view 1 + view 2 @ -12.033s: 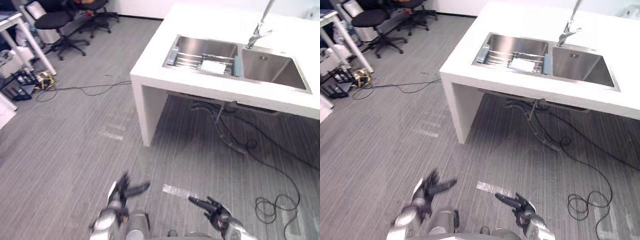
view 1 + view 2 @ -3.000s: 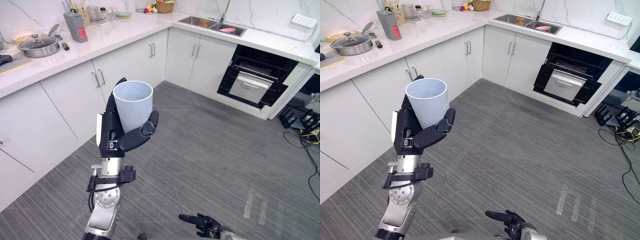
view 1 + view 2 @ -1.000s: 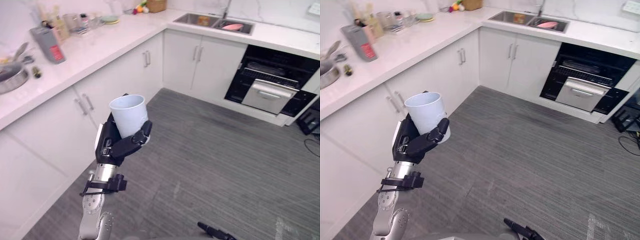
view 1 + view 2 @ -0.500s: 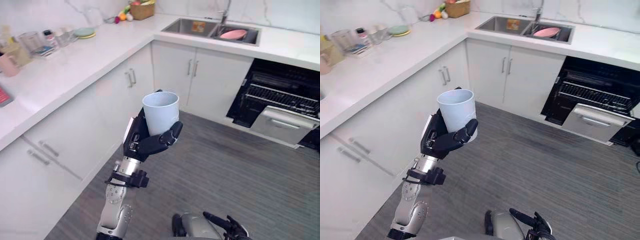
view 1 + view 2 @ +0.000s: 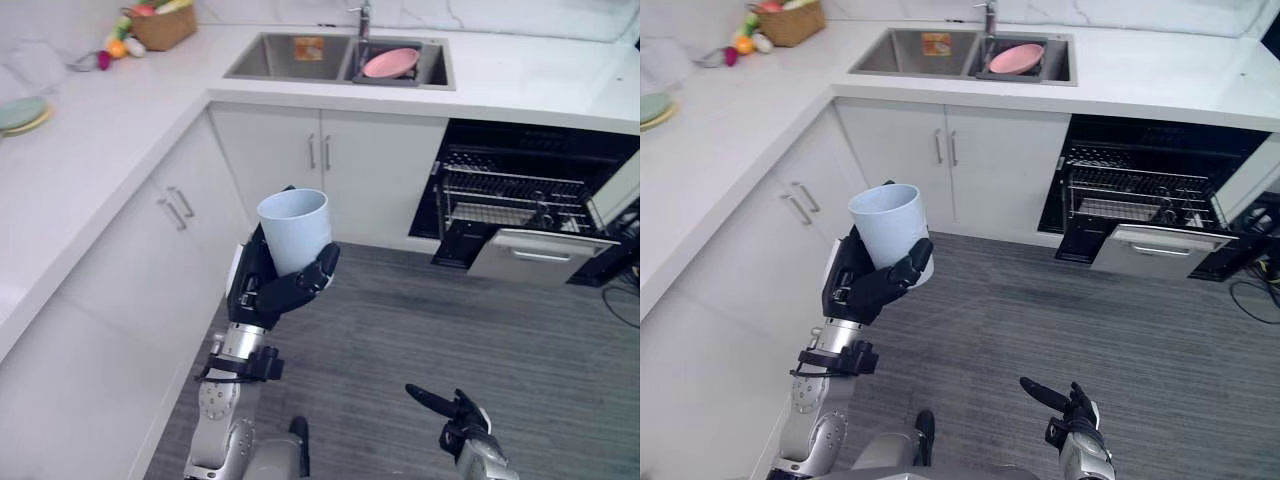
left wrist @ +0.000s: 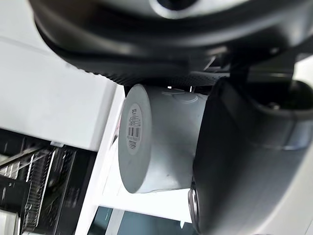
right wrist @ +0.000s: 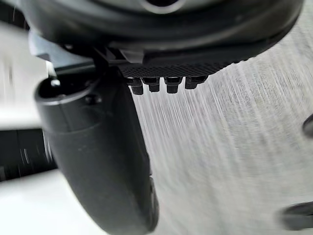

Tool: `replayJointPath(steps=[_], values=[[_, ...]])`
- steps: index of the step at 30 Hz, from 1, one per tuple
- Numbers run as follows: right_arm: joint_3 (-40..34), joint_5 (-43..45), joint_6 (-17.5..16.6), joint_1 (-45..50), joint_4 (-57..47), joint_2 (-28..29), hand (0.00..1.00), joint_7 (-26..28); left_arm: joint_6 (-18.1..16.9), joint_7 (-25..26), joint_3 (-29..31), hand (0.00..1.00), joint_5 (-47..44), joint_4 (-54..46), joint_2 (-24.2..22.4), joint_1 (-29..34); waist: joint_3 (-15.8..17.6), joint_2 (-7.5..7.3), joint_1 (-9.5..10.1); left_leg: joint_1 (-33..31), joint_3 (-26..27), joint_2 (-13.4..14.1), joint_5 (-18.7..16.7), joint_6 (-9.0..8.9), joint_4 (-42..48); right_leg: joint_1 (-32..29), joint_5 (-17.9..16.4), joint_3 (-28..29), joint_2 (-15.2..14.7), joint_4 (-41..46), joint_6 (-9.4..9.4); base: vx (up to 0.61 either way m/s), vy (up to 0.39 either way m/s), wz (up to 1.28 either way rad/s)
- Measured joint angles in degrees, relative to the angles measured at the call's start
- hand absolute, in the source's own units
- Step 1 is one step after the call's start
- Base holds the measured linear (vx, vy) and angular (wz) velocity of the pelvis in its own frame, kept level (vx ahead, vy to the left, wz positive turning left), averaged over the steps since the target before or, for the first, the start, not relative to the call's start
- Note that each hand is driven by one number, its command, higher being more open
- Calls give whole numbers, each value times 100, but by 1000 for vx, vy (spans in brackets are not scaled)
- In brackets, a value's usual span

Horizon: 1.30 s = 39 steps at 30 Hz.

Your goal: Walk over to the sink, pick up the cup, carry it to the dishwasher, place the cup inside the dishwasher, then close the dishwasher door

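Note:
A pale blue cup point(image 5: 295, 230) stands upright in my left hand point(image 5: 262, 292), whose fingers and thumb curl round its lower half at chest height over the floor. In the left wrist view the cup's base point(image 6: 134, 139) shows past the thumb point(image 6: 244, 161). The dishwasher point(image 5: 525, 190) stands open to the right under the counter, its wire racks visible and its silver front panel point(image 5: 540, 256) low in front. My right hand point(image 5: 455, 415) hangs well above the floor with straight fingers and holds nothing. The double sink point(image 5: 300, 55) lies in the counter behind.
A pink bowl point(image 5: 390, 62) sits in the sink's right basin. White cabinets point(image 5: 330, 170) line the counter, which runs along my left. A basket of fruit point(image 5: 160, 22) and a green plate point(image 5: 20, 110) rest on it. Grey floor point(image 5: 480, 330) stretches toward the dishwasher.
The camera has swung right and moved closer, so the sink and the open dishwasher now lie ahead. The cup stays held in my left hand; the right hand remains at about the same height.

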Motion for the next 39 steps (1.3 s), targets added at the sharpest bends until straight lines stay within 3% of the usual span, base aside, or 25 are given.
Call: replayJointPath(steps=[1,2,3,4,5,8,10,11,12,13,16,17,21,22,23,24,25,26,28,29,31,32,35,36,39], values=[[-192,297,-190,160,-226,130,100,-188,0,-78,-45,0,-21,-1,73,-17,5,-14,-17,303,77,-9,-155,8,-96,-117,-12,-205,6,631,23,493,136,-56],[-321,478,-435,382,-740,327,100,-466,-16,-183,-98,0,-37,-65,163,-21,15,-73,16,827,339,-31,-366,57,-445,-671,91,-655,-105,2049,415,381,91,-78],[-308,517,-589,503,-985,412,100,-593,-61,-203,-89,0,-49,-84,214,-15,12,-163,20,1066,534,-84,-395,85,-591,-1056,306,-859,-271,2872,547,323,70,-123],[-320,496,-799,650,-1296,450,100,-649,-126,-204,-67,0,-20,-19,265,-52,-43,-221,-53,1471,835,-142,-532,150,-829,-1724,407,-1218,-576,4184,278,219,51,-112],[-442,504,-996,692,-1312,399,100,-568,-183,-199,-71,0,28,164,283,-145,-90,-218,-169,1693,943,-115,-632,144,-942,-2108,244,-1476,-698,4572,82,345,86,-88],[-1159,564,-1905,859,-1461,471,100,-141,-354,-303,-24,0,55,538,472,-563,-168,-113,-574,2198,971,101,-705,108,-1213,-2720,-208,-2148,-785,3684,148,364,22,-20],[-1296,546,-2042,989,-2493,447,100,-152,-318,-357,186,0,-80,337,512,-594,-158,-106,-694,2507,1191,293,-791,-39,-1295,-2848,-151,-2901,-843,2083,42,594,-94,-60],[-1246,437,-2049,1043,-3262,448,100,-175,-249,-356,288,0,-175,159,506,-568,-172,-130,-672,2751,1326,383,-931,-247,-1274,-2740,328,-3317,-790,864,-101,562,-135,-88],[-1083,203,-2075,1156,-4032,381,100,-242,-220,-370,311,0,-187,11,447,-509,-181,-73,-656,2992,1461,512,-1199,-448,-1087,-2382,1427,-3507,-583,93,-494,570,-120,-88],[-1014,91,-2076,1152,-4255,307,100,-262,-176,-363,296,0,-178,-28,348,-469,-165,82,-637,2968,1544,763,-1317,-504,-890,-2265,1482,-3482,-331,-2,-553,525,-95,-85],[-503,-534,-2189,1054,-5181,422,100,-302,-158,-433,21,0,-76,-77,114,-383,-113,30,-519,2899,1746,961,-1368,-521,-935,-1996,1301,-3253,-105,-116,-628,270,-109,-47],[-351,-765,-2246,1100,-5393,511,100,-296,-169,-447,-107,0,7,-87,2,-362,-106,49,-517,2847,1828,1084,-1020,-533,-1132,-1928,1118,-3280,-100,18,-564,97,-122,0],[-236,-1066,-2313,1302,-5798,541,100,-224,-307,-402,-225,0,210,-318,-131,-267,-164,198,-497,2921,1867,1256,-1192,-655,-926,-2022,439,-3414,-136,568,-373,87,-61,19],[-269,-1007,-2290,1283,-5808,537,100,-56,-397,-337,-125,0,208,-380,-142,-174,-147,184,-450,2516,1862,1397,-1221,-340,121,-1953,347,-3413,-113,521,-422,148,-113,-11],[-268,-957,-2250,1277,-5844,512,100,123,-416,-252,-21,0,203,-425,-213,42,-139,246,-410,1829,1794,1756,-889,412,1688,-1737,346,-3371,-29,270,-425,157,-118,-22],[-261,-954,-2234,1277,-5892,499,100,208,-439,-203,40,0,203,-433,-243,157,-113,321,-387,1478,1737,1939,-527,670,2417,-1550,347,-3364,51,96,-425,224,-101,-30],[-275,-955,-2235,1273,-5982,486,100,372,-477,-175,174,0,202,-412,-276,371,-63,382,-365,922,1383,2195,-285,195,3402,-1258,363,-3313,183,-156,-408,309,-39,-21],[-326,-957,-2234,1268,-5973,444,100,491,-516,-183,191,0,203,-299,-258,494,-62,402,-317,613,1228,2257,-468,-65,3605,-979,359,-3300,190,-305,-425,320,-29,-15],[-349,-957,-2234,1239,-5948,307,100,573,-556,-222,185,0,196,-140,-238,572,-66,392,-288,410,1299,2197,-724,-90,3127,-683,338,-3263,158,-495,-399,311,-35,-8],[-345,-957,-2234,1148,-5944,133,100,640,-663,-279,187,0,186,8,-248,601,-77,369,-282,311,1411,1933,-842,-160,1926,-546,338,-3171,59,-660,-312,367,-3,-26],[-302,-962,-2229,946,-5938,-67,100,695,-666,-294,170,0,192,32,-268,598,-81,354,-286,305,1116,1407,-703,-330,149,-532,356,-3000,-118,-684,-266,333,58,-46],[-230,-960,-2214,802,-5895,-181,100,754,-678,-253,158,0,206,39,-294,607,-82,337,-241,397,685,1052,-293,-531,-731,-520,343,-2759,-238,-684,-187,296,105,-62],[-18,-963,-2121,644,-5840,-297,100,932,-699,-42,126,0,307,39,-306,570,-87,339,-142,610,182,646,650,-551,-1597,-371,261,-2203,-388,-807,74,413,238,-93],[81,-965,-2046,666,-5832,-228,100,992,-726,-39,128,0,305,62,-277,584,-116,241,-135,807,307,552,922,-569,-1723,-262,178,-2020,-508,-854,216,293,204,-58],[211,-963,-1893,737,-5850,-175,100,1189,-727,-132,120,0,302,105,-120,556,-284,13,-169,871,496,385,707,-337,-1635,-253,314,-1697,-730,-937,589,324,233,-35]])
